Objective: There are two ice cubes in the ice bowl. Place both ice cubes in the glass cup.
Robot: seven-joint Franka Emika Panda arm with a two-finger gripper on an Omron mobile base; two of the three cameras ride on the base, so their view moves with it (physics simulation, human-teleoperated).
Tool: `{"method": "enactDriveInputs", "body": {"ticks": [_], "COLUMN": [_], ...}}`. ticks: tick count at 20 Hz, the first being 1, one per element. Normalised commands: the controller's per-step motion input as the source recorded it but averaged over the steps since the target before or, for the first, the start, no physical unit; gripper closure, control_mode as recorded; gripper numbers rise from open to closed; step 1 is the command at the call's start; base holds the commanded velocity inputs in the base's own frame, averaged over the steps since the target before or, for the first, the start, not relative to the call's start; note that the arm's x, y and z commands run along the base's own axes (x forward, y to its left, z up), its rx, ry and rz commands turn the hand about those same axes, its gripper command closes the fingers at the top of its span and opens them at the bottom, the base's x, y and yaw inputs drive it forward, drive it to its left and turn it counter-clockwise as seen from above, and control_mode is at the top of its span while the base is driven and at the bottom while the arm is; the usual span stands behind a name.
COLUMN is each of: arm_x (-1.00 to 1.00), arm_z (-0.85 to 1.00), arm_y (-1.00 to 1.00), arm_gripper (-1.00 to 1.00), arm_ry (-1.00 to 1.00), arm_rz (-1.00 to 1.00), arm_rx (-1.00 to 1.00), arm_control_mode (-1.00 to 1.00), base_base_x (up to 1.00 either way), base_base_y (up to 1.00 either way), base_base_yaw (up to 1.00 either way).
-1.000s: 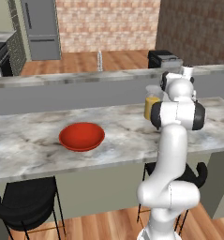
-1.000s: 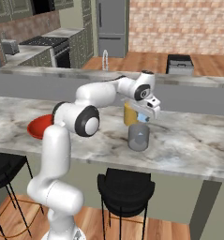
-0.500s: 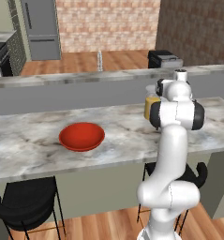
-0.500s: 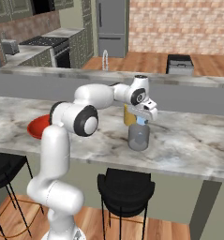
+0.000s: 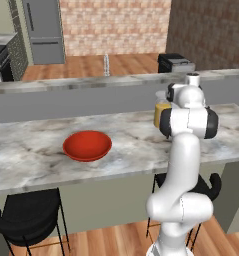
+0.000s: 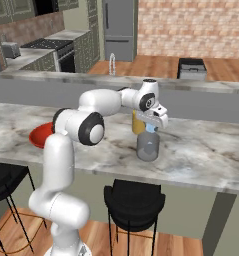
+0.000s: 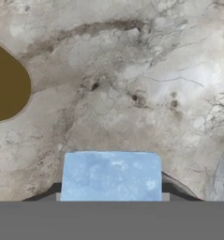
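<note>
Marble table (image 6: 201, 150) stretches across the kitchen, brick wall and a grey fridge behind it, black stools tucked below. At the pincer (image 6: 152, 127), jaws are clamped on a pale-blue ice cube (image 7: 111, 176), hanging right above the glass cup (image 6: 148, 146), which stands upright on the table. Just behind the glass cup sits a taller glass of orange liquid (image 6: 137, 123). Well off to the far side from the glass cup, past the arm's elbow, rests the red ice bowl (image 5: 87, 145); no cube lies inside it.
</note>
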Motion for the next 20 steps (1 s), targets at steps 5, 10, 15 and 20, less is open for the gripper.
{"method": "enactDriveInputs", "body": {"ticks": [5,10,15,20], "arm_x": [-0.2,-0.28,-0.09,0.0], "arm_z": [0.04,0.0,0.06,-0.03], "arm_y": [0.0,0.03,0.06,0.04], "arm_gripper": [1.0,1.0,1.0,1.0], "arm_ry": [0.0,0.0,0.0,0.01], "arm_rz": [0.0,0.0,0.0,0.0], "arm_rx": [0.0,0.0,0.0,0.0], "arm_control_mode": [-1.0,-1.0,-1.0,-1.0], "base_base_x": [0.0,0.0,0.0,0.0], "base_base_y": [0.0,0.0,0.0,0.0], "base_base_yaw": [0.0,0.0,0.0,0.0]}}
